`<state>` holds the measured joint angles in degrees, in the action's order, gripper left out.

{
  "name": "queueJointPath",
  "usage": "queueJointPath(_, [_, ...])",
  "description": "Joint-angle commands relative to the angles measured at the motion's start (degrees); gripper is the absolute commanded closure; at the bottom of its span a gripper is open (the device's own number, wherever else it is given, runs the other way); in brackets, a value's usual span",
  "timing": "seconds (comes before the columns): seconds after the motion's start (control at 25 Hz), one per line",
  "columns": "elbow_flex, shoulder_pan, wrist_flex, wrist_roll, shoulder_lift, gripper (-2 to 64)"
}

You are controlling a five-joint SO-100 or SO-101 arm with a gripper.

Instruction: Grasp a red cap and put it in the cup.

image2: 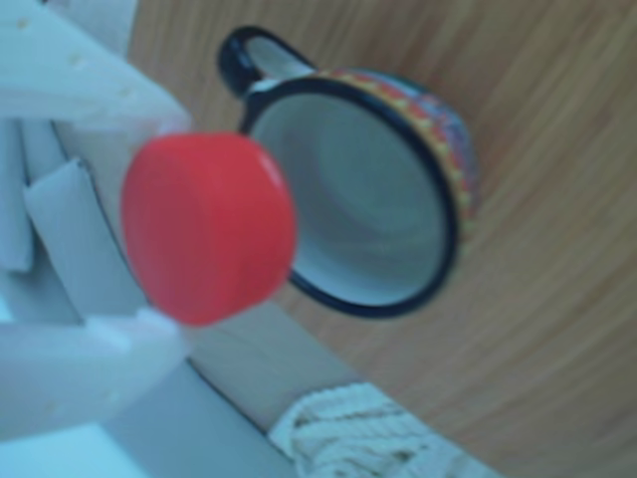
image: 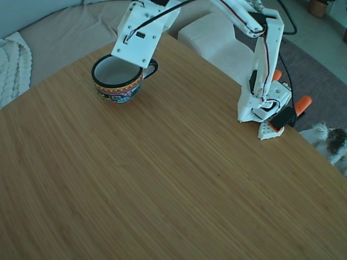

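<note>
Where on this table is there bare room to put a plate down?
In the fixed view, the wooden table is bare in front of the cup and the clamped arm base. It is crowded at the cup, where the gripper holds the red cap.

Fixed view looks down from high — other view sits close; both share the cup (image: 118, 80) (image2: 383, 194).
</note>
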<state>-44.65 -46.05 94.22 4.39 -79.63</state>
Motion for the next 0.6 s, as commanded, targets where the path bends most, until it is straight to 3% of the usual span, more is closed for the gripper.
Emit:
queueJointPath(0.0, [0.6, -3.5, 3.0, 0.6, -3.4, 61.9])
queueJointPath(0.4, [-4.6, -9.9, -5.5, 3.0, -2.4, 61.9])
queueJointPath(0.56, [-1.4, -9.6, -5.6, 3.0, 2.9, 61.9])
